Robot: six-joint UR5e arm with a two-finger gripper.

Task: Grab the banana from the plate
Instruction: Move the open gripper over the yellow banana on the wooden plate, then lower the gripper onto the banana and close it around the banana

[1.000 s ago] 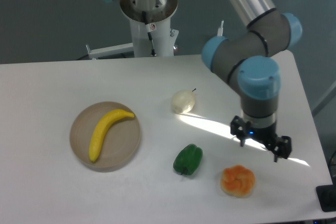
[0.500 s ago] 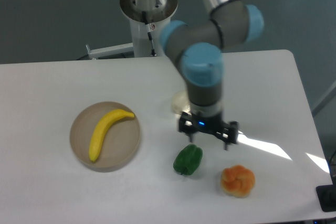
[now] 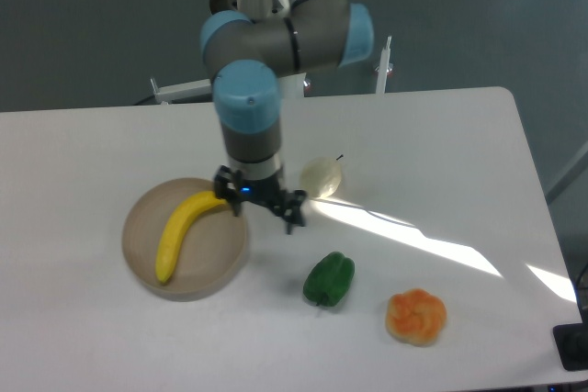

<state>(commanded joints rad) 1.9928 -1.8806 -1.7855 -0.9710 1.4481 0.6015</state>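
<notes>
Pincer (image 3: 260, 209) spread over plate (image 3: 147, 263) right rim, beside banana (image 3: 182, 229) tip

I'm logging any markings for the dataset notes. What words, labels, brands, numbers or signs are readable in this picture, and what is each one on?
None can be read.
The banana, plate, green pepper and the other items carry no visible text.
The pincer shows only a small blue light, not a character.
The pedestal behind the arm shows no legible label here.

Green pepper (image 3: 329, 279), pale fruit (image 3: 321, 177), orange pastry (image 3: 416, 316)
</notes>
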